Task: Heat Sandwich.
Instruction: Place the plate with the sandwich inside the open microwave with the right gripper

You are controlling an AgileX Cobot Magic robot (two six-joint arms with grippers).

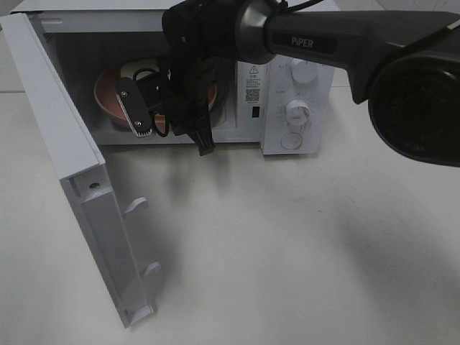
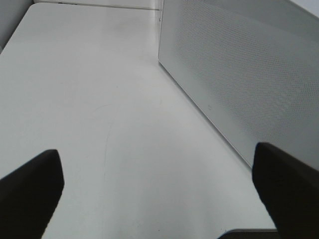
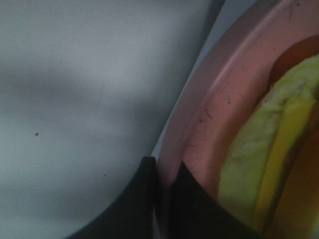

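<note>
1. Inside the open microwave, upper left of the high frame, our right hand pinches the rim of the pink plate. Our left hand hangs spread over the bench.
2. We judge a snagged release could drag the plate and tip off the sandwich lying on it.
3. Its layered edge faces the pinched rim, and its long axis seemingly runs along it.

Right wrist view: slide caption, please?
Right tool pinches the rim of the pink plate, which carries the sandwich.

Pink plate, yellow-layered sandwich, white microwave
</note>
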